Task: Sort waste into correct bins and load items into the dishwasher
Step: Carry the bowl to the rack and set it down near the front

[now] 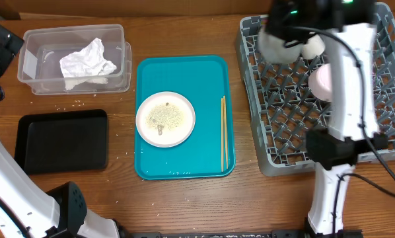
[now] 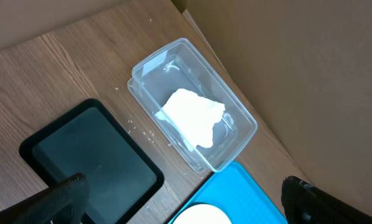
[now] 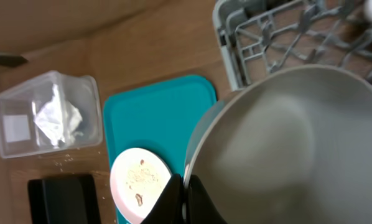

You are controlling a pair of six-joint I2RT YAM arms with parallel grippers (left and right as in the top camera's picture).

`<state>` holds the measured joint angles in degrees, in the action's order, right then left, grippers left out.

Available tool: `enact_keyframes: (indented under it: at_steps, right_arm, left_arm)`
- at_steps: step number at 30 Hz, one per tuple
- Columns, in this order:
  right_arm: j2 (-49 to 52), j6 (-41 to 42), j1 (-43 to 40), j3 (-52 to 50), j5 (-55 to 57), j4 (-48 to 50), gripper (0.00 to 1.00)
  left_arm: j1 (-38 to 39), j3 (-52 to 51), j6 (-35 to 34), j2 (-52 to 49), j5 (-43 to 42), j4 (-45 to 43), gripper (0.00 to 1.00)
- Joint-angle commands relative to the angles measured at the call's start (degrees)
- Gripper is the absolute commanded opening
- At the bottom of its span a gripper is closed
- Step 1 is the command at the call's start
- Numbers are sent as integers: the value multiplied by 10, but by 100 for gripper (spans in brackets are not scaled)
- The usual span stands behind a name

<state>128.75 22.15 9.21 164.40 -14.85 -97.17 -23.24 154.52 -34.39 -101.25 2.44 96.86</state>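
Note:
My right gripper [image 3: 185,186] is shut on the rim of the grey bowl [image 3: 285,143] and holds it above the far-left corner of the grey dish rack [image 3: 267,37]. In the overhead view the bowl [image 1: 277,45] sits under the right arm over the rack [image 1: 283,125]. A white plate [image 1: 165,119] with rice scraps [image 1: 163,115] lies on the teal tray [image 1: 184,73]. The crumpled napkin [image 1: 85,61] lies in the clear tub [image 1: 32,39]. The black tray [image 1: 62,140] is bare. My left gripper [image 2: 186,205] is open, high above the tub [image 2: 236,118] and black tray [image 2: 93,155]. The red wrapper is out of view.
A pair of chopsticks [image 1: 223,132] lies along the teal tray's right side. A pale round dish [image 1: 320,80] stands in the rack beside the right arm. Loose rice grains [image 1: 72,104] dot the table between tub and black tray.

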Motion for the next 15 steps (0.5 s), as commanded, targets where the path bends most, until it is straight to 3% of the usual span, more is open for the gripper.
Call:
enact_keyframes:
  at_steps: [1, 8, 10, 15]
  right_arm:
    - [-135, -58, -33, -104, -30, 1, 4]
    - [-311, -137, -148, -415, -39, 4, 4]
    - [-326, -178, -195, -470, -111, 14, 4]
    - [-313, -378, -317, -577, -390, 19, 4]
  left_arm:
    - [4, 0, -3, 12, 7, -1, 100]
    - [4, 0, -3, 12, 7, -1, 100]
    - [4, 0, -3, 12, 7, -1, 100]
    - [4, 0, -3, 12, 7, -1, 100]
